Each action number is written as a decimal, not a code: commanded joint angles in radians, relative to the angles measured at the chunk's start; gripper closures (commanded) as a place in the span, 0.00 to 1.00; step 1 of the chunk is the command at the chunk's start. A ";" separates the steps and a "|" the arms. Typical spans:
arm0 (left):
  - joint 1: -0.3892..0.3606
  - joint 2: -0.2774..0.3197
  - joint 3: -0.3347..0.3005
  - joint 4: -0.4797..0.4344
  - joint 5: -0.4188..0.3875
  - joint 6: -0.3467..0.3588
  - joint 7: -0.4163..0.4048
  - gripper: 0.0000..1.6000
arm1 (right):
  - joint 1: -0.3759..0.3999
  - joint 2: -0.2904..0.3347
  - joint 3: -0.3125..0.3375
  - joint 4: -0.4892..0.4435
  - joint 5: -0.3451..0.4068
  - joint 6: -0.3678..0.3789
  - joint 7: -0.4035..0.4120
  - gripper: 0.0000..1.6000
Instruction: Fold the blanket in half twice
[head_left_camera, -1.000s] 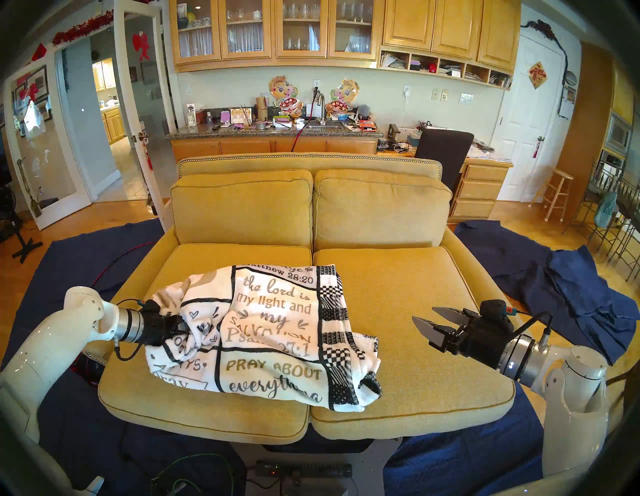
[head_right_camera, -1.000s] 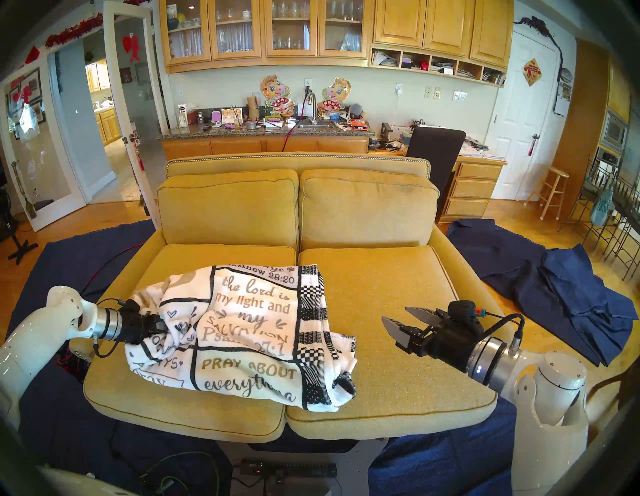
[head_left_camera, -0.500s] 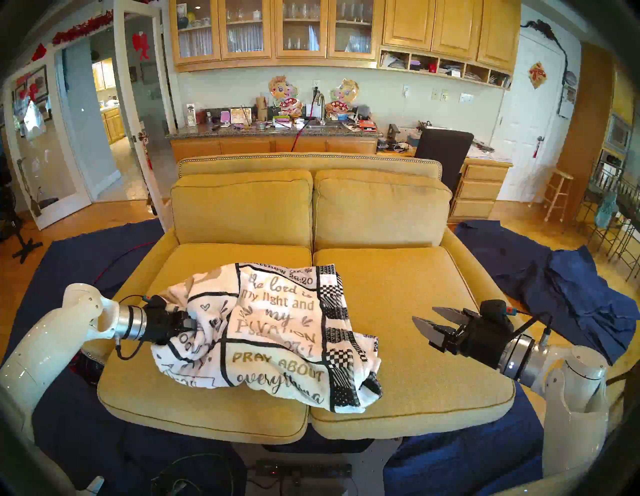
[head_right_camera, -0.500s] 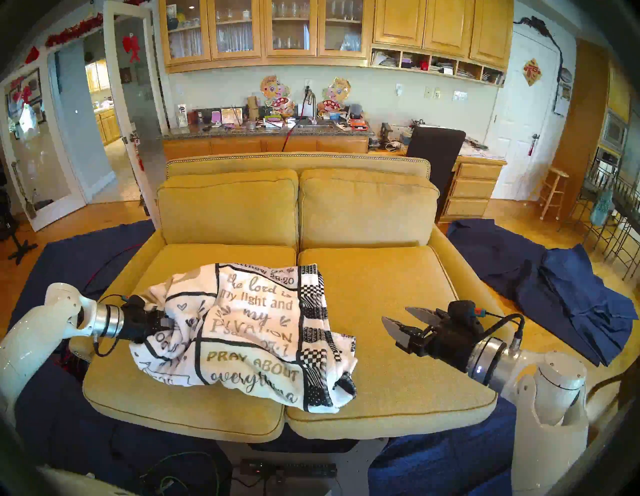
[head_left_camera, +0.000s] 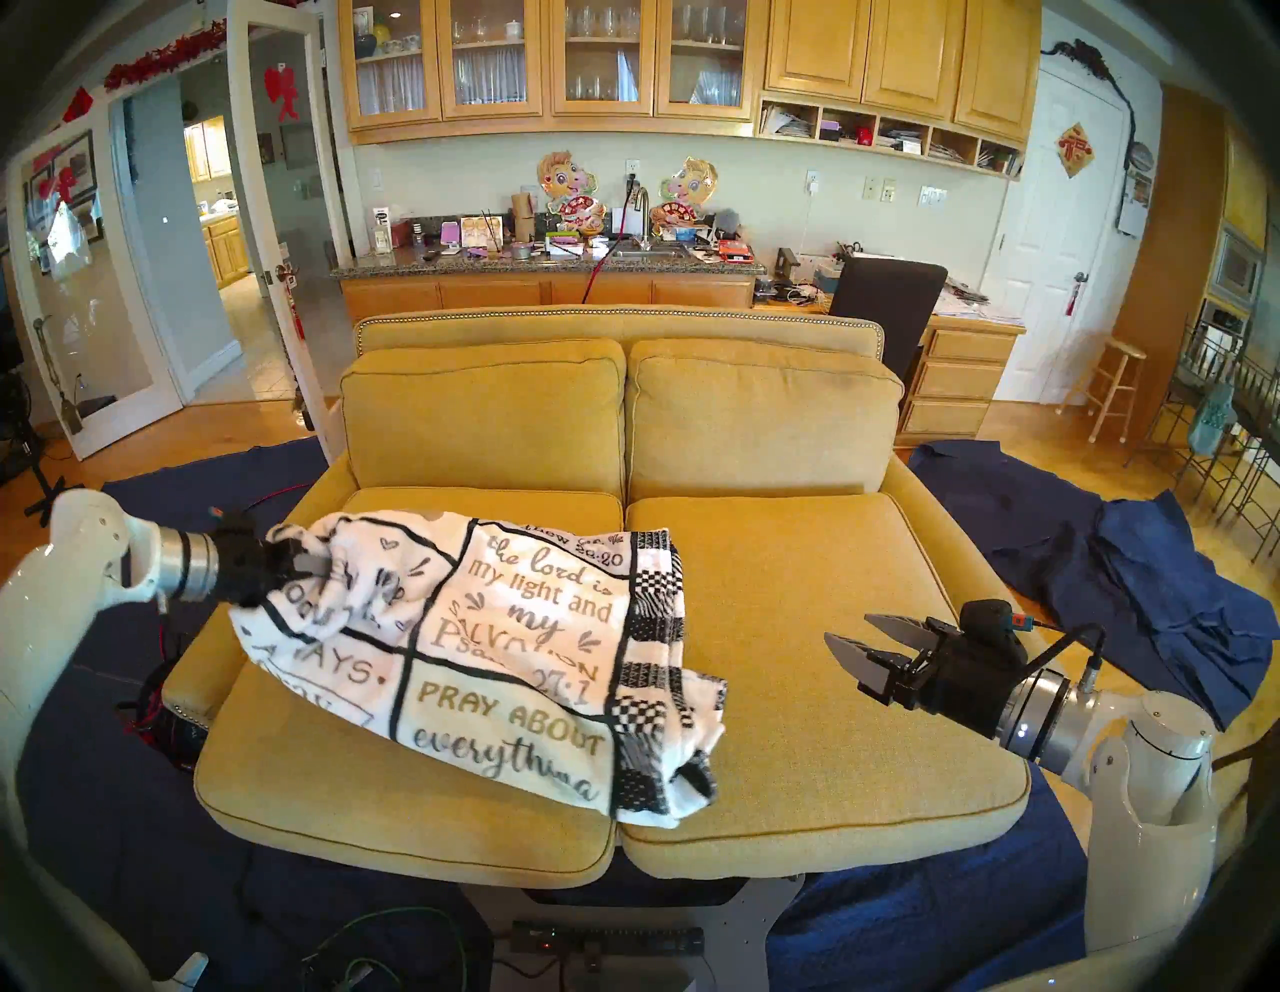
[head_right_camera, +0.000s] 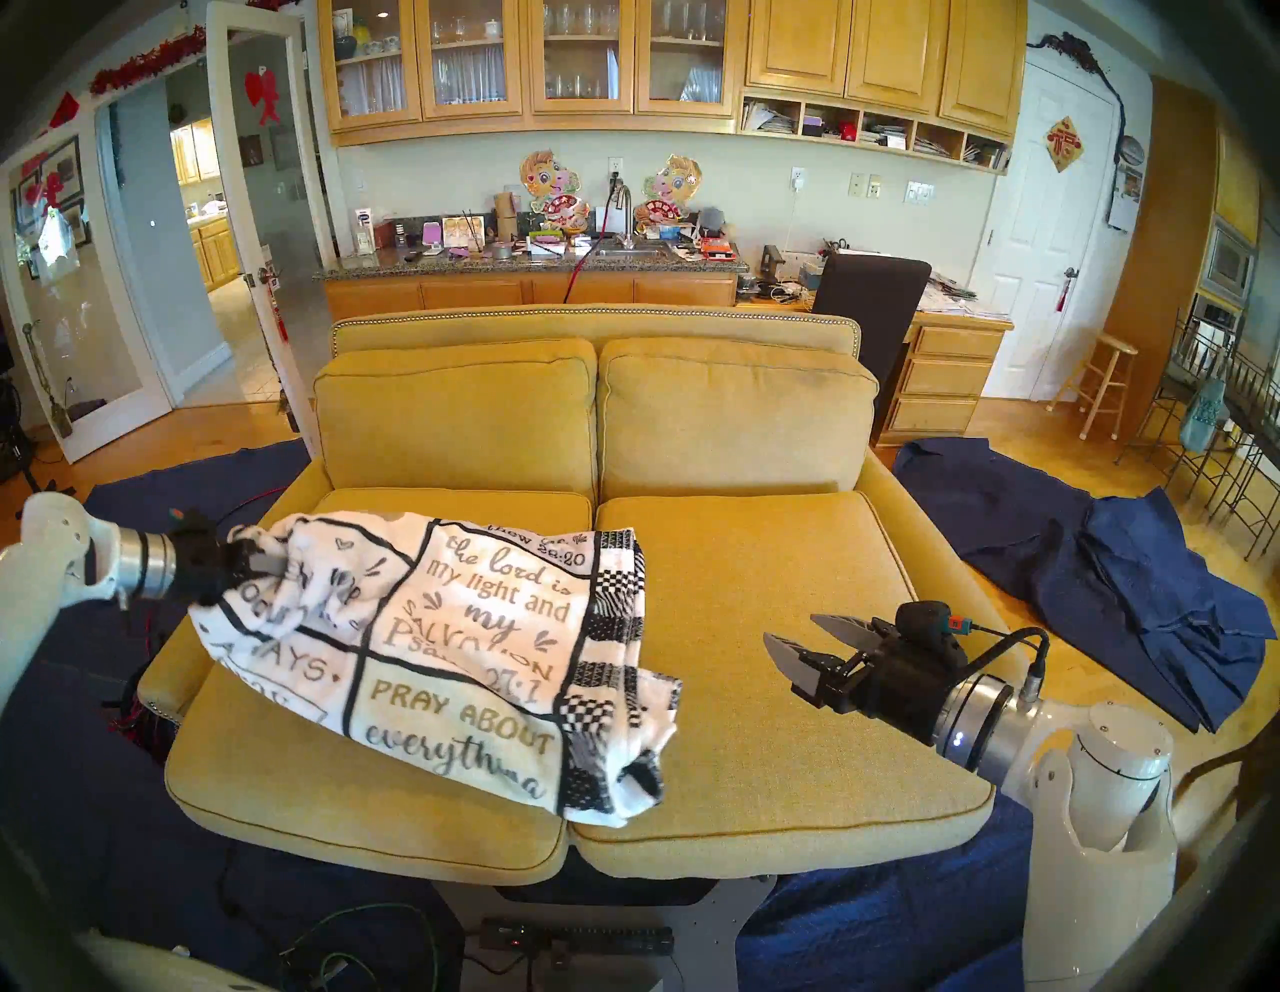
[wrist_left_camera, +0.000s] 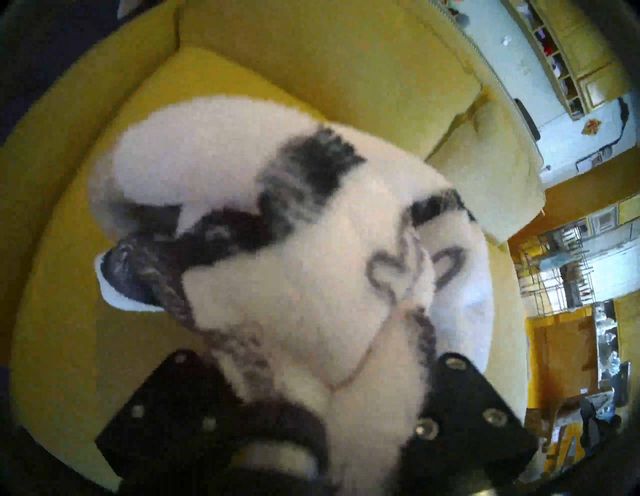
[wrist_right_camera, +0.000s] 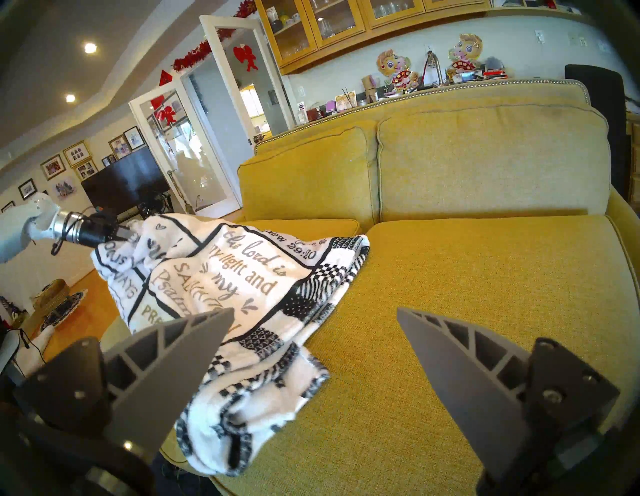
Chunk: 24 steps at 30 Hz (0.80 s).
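The blanket (head_left_camera: 499, 658), white fleece with black grid lines, verse lettering and a checkered border, lies bunched on the yellow sofa's left seat cushion (head_left_camera: 346, 796). It also shows in the other head view (head_right_camera: 457, 658) and the right wrist view (wrist_right_camera: 242, 287). My left gripper (head_left_camera: 305, 562) is shut on the blanket's left end and holds it lifted above the sofa's left arm; the left wrist view shows fleece (wrist_left_camera: 311, 294) pinched between its fingers. My right gripper (head_left_camera: 855, 634) is open and empty above the right cushion, apart from the blanket.
Dark navy cloths (head_left_camera: 1143, 589) lie on the floor right of the sofa and under it. The sofa's back cushions (head_left_camera: 762, 415) stand behind. Cables and a power strip (head_left_camera: 602, 942) lie on the floor in front. The right seat cushion (head_left_camera: 831, 589) is bare except for the blanket's right end over its left edge.
My left gripper has moved up and to the left, dragging the blanket's left end with it and stretching the cloth. The blanket's right end slid slightly left. The right arm has not moved.
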 joint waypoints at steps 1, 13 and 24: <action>-0.053 0.112 -0.123 -0.060 0.007 -0.028 -0.003 1.00 | 0.012 0.002 0.002 -0.019 0.006 -0.005 0.003 0.00; 0.004 0.111 -0.104 -0.243 0.040 0.020 -0.067 1.00 | 0.012 0.002 0.002 -0.019 0.006 -0.005 0.003 0.00; 0.016 0.074 0.019 -0.427 0.083 0.020 -0.125 1.00 | 0.011 0.003 0.001 -0.014 0.004 -0.004 0.002 0.00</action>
